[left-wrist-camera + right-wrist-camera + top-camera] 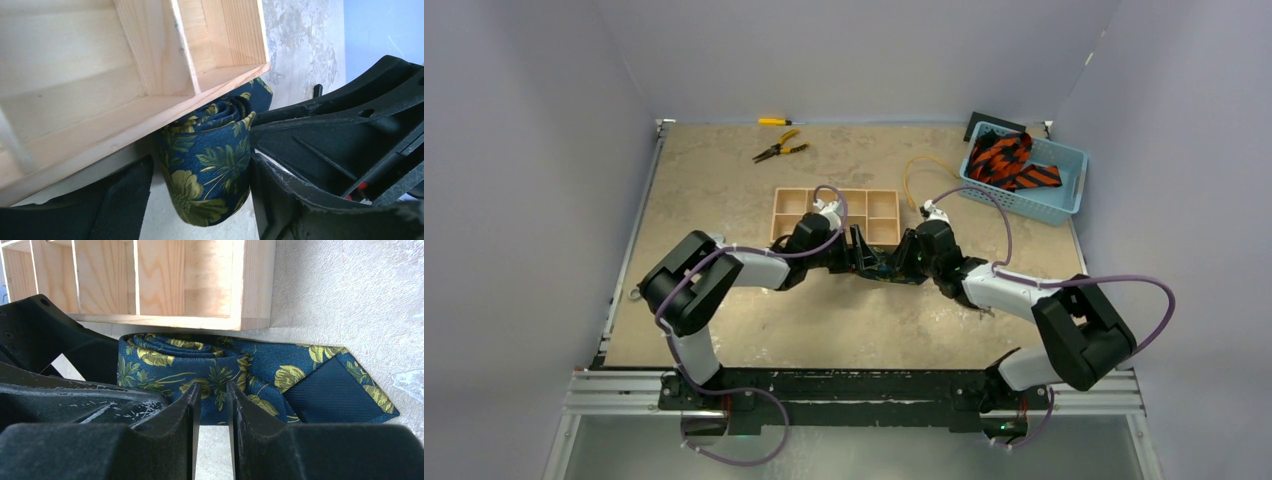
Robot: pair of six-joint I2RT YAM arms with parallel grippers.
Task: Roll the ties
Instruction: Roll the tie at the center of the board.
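A navy tie (225,370) with gold leaves and flowers lies on the table against the front wall of the wooden tray (200,285). One end is wound into a roll (210,160); the pointed end lies flat to the right. My left gripper (200,200) is open around the roll. Its right finger (285,200) touches the roll and its left finger (115,200) stands apart. My right gripper (214,392) has its jaws a narrow slit apart, tips at the right part of the roll. From above, both grippers (856,255) (906,262) meet over the tie (884,275). Orange-and-black striped ties (1004,160) lie in the basket.
The divided wooden tray (834,190) sits just behind the grippers. A blue basket (1064,195) stands at the back right, a yellow cord (914,175) beside it. Pliers (779,150) and a yellow screwdriver (774,121) lie at the back. Walls close in both sides.
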